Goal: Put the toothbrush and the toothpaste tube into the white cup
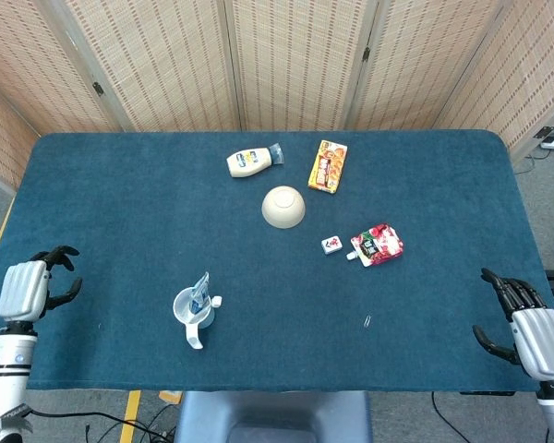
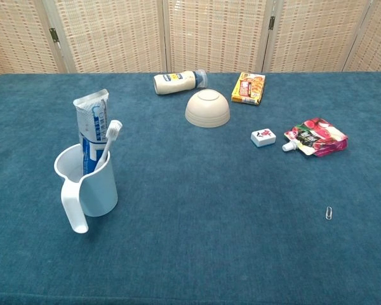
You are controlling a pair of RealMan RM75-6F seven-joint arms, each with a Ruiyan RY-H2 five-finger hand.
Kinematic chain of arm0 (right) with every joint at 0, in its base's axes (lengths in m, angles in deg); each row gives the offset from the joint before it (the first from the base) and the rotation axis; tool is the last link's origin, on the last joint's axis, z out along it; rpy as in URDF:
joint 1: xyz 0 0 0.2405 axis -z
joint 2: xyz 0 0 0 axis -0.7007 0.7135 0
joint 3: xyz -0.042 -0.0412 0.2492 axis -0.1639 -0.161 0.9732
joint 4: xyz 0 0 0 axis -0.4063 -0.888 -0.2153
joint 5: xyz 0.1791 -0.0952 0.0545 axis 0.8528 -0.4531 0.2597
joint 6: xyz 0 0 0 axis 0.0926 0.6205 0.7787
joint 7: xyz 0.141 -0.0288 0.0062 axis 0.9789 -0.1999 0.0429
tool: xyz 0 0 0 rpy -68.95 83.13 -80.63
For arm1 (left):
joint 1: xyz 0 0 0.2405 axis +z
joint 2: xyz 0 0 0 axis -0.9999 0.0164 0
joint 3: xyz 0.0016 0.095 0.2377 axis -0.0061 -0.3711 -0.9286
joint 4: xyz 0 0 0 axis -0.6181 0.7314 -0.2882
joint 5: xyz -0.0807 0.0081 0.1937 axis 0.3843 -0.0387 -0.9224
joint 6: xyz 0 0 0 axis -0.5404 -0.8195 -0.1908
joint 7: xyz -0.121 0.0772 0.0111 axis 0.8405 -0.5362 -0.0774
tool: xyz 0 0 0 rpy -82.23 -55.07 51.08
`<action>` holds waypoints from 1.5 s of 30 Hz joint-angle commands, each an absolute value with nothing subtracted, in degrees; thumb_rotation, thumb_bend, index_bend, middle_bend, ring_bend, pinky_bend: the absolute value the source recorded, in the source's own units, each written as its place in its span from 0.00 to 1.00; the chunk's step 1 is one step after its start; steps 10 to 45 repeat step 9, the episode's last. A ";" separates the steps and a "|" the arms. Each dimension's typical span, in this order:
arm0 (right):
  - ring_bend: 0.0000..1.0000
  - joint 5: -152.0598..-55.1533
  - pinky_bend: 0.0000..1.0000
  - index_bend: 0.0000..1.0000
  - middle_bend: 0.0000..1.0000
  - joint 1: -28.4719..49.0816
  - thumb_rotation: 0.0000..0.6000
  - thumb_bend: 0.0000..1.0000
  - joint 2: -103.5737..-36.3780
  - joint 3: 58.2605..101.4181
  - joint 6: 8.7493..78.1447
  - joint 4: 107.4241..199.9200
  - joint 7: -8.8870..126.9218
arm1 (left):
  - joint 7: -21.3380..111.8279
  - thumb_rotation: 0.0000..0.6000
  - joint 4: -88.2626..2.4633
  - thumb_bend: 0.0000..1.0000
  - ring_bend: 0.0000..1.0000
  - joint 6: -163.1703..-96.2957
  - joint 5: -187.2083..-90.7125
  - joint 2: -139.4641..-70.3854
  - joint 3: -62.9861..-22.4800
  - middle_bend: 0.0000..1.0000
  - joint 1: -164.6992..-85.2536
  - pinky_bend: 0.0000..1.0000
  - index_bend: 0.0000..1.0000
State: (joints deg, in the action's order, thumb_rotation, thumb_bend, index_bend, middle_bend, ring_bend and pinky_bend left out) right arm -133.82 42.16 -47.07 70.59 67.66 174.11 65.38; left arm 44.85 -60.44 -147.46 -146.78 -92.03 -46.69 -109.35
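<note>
The blue-covered table point(image 2: 197, 235) carries everything. Largest of the loose items, the white cup point(image 2: 87, 184) stands upright near the front left, handle toward the camera; the toothpaste tube point(image 2: 91, 127) stands in it with its crimped end up, and the toothbrush point(image 2: 109, 141) leans beside the tube, bristles up. Well behind, toward the middle, a beige bowl point(image 2: 207, 108) sits upside down. A mayonnaise bottle point(image 2: 177, 82) lies on its side behind the bowl, a yellow snack box point(image 2: 248, 88) flat to its right. A red drink pouch point(image 2: 315, 137) lies to the right, a small white tile point(image 2: 263, 137) just beside its spout. A paperclip point(image 2: 329, 213) lies alone near the front right.

The left hand point(image 1: 28, 288) and right hand point(image 1: 526, 328) sit at opposite table edges, fingers curled loosely apart, holding nothing.
</note>
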 commanded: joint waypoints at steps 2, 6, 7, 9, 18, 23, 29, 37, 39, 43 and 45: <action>0.17 -134.69 0.18 0.04 0.18 41.73 1.00 0.23 -46.92 70.04 67.09 173.76 68.10 | 41.00 1.00 -61.22 0.38 0.38 -153.97 -149.41 -94.49 -48.59 0.50 -104.46 0.48 0.35; 0.17 -134.57 0.18 0.04 0.18 41.72 1.00 0.23 -47.07 69.92 67.03 173.43 69.04 | 39.75 1.00 -63.62 0.38 0.36 -156.05 -152.19 -93.90 -50.04 0.48 -102.24 0.45 0.34; 0.17 -134.51 0.18 0.04 0.18 41.74 1.00 0.23 -47.20 69.95 67.10 173.34 69.21 | 39.64 1.00 -64.30 0.38 0.35 -156.11 -152.74 -93.62 -50.38 0.47 -101.89 0.44 0.33; 0.17 -134.48 0.18 0.04 0.18 41.78 1.00 0.23 -47.63 70.01 67.32 173.22 69.33 | 39.37 1.00 -65.79 0.38 0.34 -155.75 -153.63 -93.10 -51.10 0.46 -101.22 0.44 0.33; 0.17 -134.48 0.18 0.04 0.18 41.78 1.00 0.23 -47.63 70.01 67.32 173.22 69.33 | 39.37 1.00 -65.79 0.38 0.34 -155.75 -153.63 -93.10 -51.10 0.46 -101.22 0.44 0.33; 0.17 -134.48 0.18 0.04 0.18 41.78 1.00 0.23 -47.63 70.01 67.32 173.22 69.33 | 39.37 1.00 -65.79 0.38 0.34 -155.75 -153.63 -93.10 -51.10 0.46 -101.22 0.44 0.33; 0.17 -134.48 0.18 0.04 0.18 41.78 1.00 0.23 -47.63 70.01 67.32 173.22 69.33 | 39.37 1.00 -65.79 0.38 0.34 -155.75 -153.63 -93.10 -51.10 0.46 -101.22 0.44 0.33; 0.17 -134.48 0.18 0.04 0.18 41.78 1.00 0.23 -47.63 70.01 67.32 173.22 69.33 | 39.37 1.00 -65.79 0.38 0.34 -155.75 -153.63 -93.10 -51.10 0.46 -101.22 0.44 0.33; 0.17 -134.48 0.18 0.04 0.18 41.78 1.00 0.23 -47.63 70.01 67.32 173.22 69.33 | 39.37 1.00 -65.79 0.38 0.34 -155.75 -153.63 -93.10 -51.10 0.46 -101.22 0.44 0.33; 0.17 -134.48 0.18 0.04 0.18 41.78 1.00 0.23 -47.63 70.01 67.32 173.22 69.33 | 39.37 1.00 -65.79 0.38 0.34 -155.75 -153.63 -93.10 -51.10 0.46 -101.22 0.44 0.33; 0.17 -134.48 0.18 0.04 0.18 41.78 1.00 0.23 -47.63 70.01 67.32 173.22 69.33 | 39.37 1.00 -65.79 0.38 0.34 -155.75 -153.63 -93.10 -51.10 0.46 -101.22 0.44 0.33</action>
